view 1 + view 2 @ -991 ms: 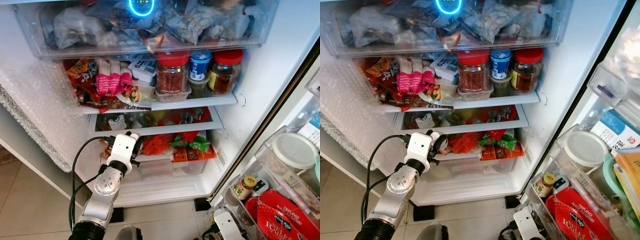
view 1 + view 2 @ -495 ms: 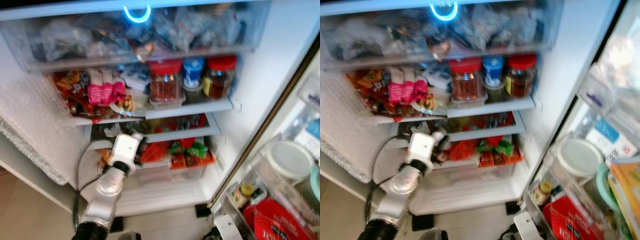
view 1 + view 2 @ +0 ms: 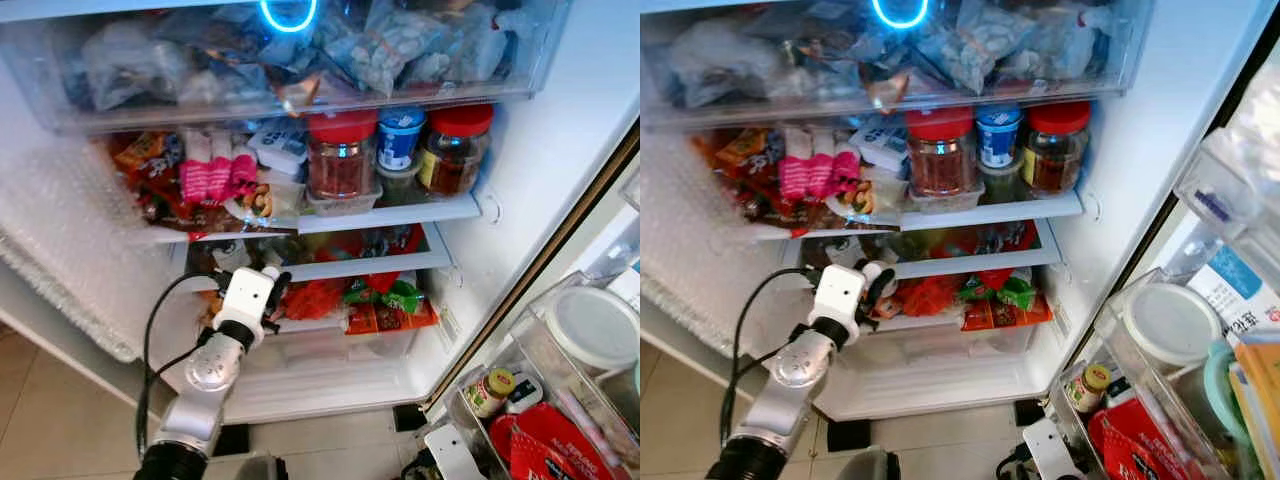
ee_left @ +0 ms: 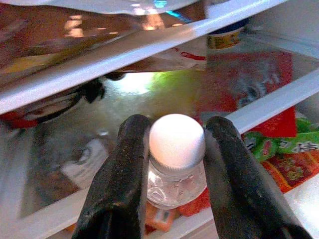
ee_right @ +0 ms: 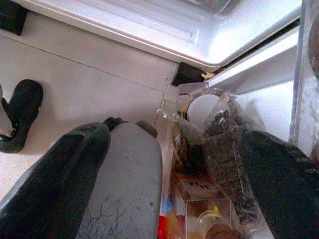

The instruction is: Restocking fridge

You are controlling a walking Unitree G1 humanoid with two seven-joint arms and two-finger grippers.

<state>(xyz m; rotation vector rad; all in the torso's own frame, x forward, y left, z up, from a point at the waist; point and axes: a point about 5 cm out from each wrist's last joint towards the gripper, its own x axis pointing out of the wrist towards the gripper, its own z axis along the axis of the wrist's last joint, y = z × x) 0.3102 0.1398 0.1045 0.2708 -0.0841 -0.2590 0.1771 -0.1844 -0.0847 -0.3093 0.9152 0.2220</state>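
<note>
The fridge stands open in front of me. My left gripper (image 3: 272, 287) reaches to the front of the low shelf (image 3: 340, 268) and is shut on a small clear bottle with a round white cap (image 4: 177, 142). One black finger (image 4: 124, 169) presses each side of its neck. Red and green snack packets (image 3: 385, 300) lie just right of the gripper on that shelf. My right gripper (image 5: 174, 142) hangs low by the fridge's bottom corner, its fingers wide apart and holding nothing. Its white wrist (image 3: 448, 455) is at the lower edge of the left eye view.
Above are two red-lidded jars (image 3: 342, 152), a blue-lidded tub (image 3: 402, 133), pink packets (image 3: 213, 178) and a full clear drawer (image 3: 300, 60). The open door's bins at right hold a white-lidded container (image 3: 593, 323) and a small yellow-capped jar (image 3: 490, 388). Bubble wrap (image 3: 60, 230) hangs at left.
The view has swayed and sharpened after a blurred moment. My left gripper stays at the low shelf with the bottle in it.
</note>
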